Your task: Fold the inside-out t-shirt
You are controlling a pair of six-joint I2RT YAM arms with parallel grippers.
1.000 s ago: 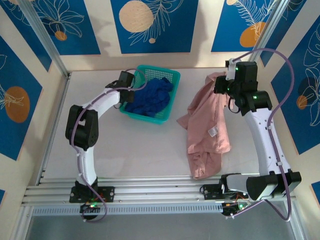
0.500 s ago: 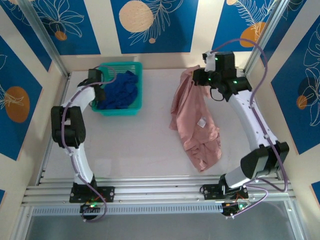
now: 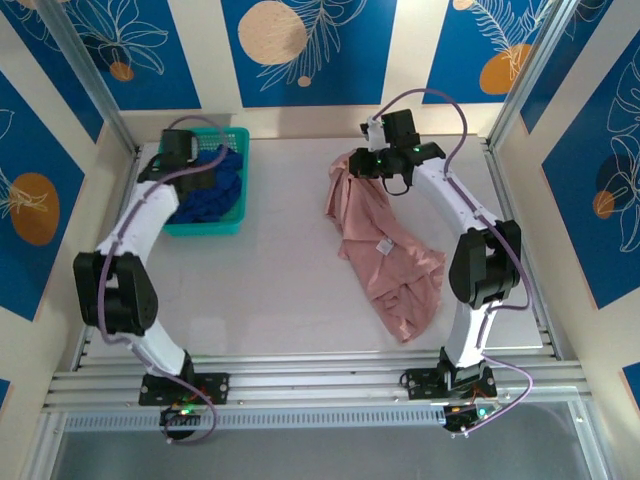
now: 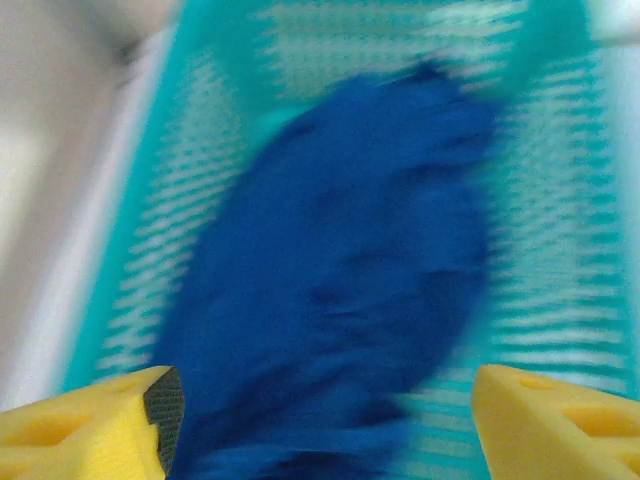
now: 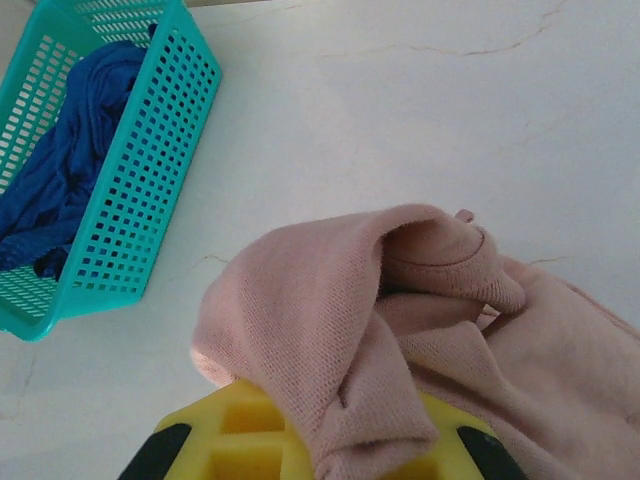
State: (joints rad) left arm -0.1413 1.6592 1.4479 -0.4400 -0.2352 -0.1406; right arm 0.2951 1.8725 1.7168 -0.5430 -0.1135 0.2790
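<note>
Two things made of cloth are on the white table (image 3: 280, 290). One is the pink t-shirt (image 3: 390, 260). It lies long and crumpled on the right half of the table, and its bottom end is bunched up toward the near edge. Its far end is lifted up, and the right gripper (image 3: 372, 165) has its fingers pressed together on that bunch of pink cloth. In the right wrist view the cloth folds over the yellow fingers (image 5: 240, 425) and hides their tips. The right arm (image 3: 470, 230) curves along the right side of the shirt.

The other cloth is dark blue (image 3: 205, 190). It sits piled inside a teal basket (image 3: 235, 170) with many small holes, in the far left corner, well apart from the shirt. Bare table lies between them. The left gripper (image 3: 185, 152) hangs over the basket with its fingers spread wide and holds nothing (the left wrist picture is very blurry, but both yellow fingertips (image 4: 95, 420) sit far apart above the blue cloth).

A small white tag (image 3: 382, 243) shows on the middle of the shirt. Its writing is too small to read. Blue wall panels (image 3: 300, 50) with orange circles and white leaf drawings stand behind the table.
</note>
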